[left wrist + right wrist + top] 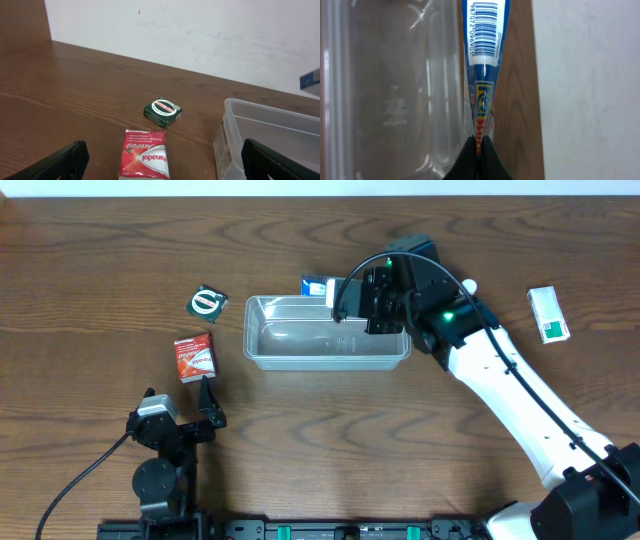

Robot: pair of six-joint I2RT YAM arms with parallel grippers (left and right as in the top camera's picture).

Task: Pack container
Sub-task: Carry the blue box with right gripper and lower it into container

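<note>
Pinched black fingertips of the right gripper [479, 145] clamp the thin edge of a blue packet [482, 60], its barcode end pointing away from the wrist camera; the packet sits just outside the long far wall of the container [395, 100], over the strip of wood between that wall and the table's white back edge; whether it touches the tabletop cannot be told; from overhead the clear container lies open side up near the middle of the table [90, 270], long side running left to right, with the right arm reaching over its far right corner; the left gripper [180, 408] hovers well above the table near the front left, jaws spread wide with nothing between them, well apart from the container; just ahead of it lies a red Panadol box [145, 160], flat on the wood; beyond that a small dark green box [162, 111] with a round label; both rest left of the container; a white and green box [548, 314] lies alone at the far right.
</note>
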